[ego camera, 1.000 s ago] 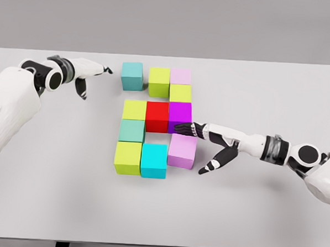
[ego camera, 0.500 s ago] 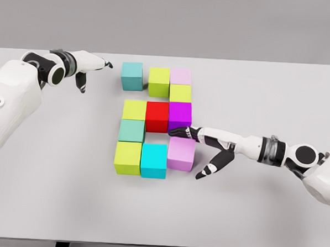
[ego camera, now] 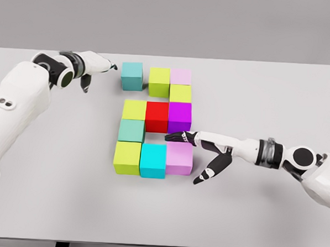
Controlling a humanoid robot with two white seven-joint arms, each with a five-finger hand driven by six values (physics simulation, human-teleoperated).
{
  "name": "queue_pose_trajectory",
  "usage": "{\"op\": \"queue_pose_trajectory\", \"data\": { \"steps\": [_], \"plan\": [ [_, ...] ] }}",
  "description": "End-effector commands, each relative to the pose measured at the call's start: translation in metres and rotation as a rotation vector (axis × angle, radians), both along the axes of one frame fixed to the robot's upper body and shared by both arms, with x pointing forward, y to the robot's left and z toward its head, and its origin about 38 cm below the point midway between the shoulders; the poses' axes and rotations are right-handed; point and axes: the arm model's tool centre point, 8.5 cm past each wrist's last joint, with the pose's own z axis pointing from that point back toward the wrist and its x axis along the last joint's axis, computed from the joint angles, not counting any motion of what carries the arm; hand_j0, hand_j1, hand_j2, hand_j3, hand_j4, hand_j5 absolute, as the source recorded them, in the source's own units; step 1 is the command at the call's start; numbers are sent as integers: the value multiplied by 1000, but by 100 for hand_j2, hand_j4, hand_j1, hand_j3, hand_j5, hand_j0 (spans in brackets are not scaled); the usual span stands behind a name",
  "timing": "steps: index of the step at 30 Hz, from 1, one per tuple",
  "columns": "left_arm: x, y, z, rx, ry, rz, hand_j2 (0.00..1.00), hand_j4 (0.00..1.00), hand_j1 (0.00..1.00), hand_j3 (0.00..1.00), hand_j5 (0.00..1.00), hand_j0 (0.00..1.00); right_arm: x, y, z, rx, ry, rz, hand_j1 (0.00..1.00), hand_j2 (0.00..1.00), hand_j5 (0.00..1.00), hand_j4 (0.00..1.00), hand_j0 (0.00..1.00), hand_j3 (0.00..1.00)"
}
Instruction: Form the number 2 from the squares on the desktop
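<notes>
Table [ego camera: 277,96]: light grey top, spans nearly full width. Wall [ego camera: 170,21]: plain grey bkgd behind table's far edge.

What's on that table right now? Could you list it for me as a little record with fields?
surface: grey table
top row: teal cube standing apart, lime cube, pale pink cube
middle row: yellow-green, red cube, magenta cube
bottom row: lime, cyan cube, lilac cube
left hand: fingers relaxed, beside the teal cube
right hand: fingers spread, against the lilac cube
shape: nearly a 2
</notes>
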Motion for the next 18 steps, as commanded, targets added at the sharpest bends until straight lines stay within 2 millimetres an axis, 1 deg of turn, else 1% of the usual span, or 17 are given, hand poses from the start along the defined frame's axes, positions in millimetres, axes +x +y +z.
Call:
{"op": "queue_pose_trajectory", "data": {
  "steps": [1,10,12,13,14,18],
  "plan": [
    [-1,-5,-1,10,5,-37,100,100,100,100,100,100,-3,1,-3,-9,1,12,100,100,100,100,100,100],
    [-2,-10,-2,15,4,-53,100,100,100,100,100,100,-8,2,-4,-9,4,26,100,100,100,100,100,100],
    [-3,-12,-2,18,9,-83,100,100,100,100,100,100,-8,2,-4,-10,2,25,100,100,100,100,100,100],
    [-4,-13,-3,21,10,-90,100,100,100,100,100,100,-9,3,-1,-6,-1,33,100,100,100,100,100,100],
    [-4,-14,-3,20,10,-93,100,100,100,100,100,100,-9,1,0,-9,-4,29,100,100,100,100,100,100],
    [-5,-14,-3,20,11,-96,100,100,100,100,100,100,-1,1,11,2,-30,23,100,100,100,100,100,100]
  ]
}}
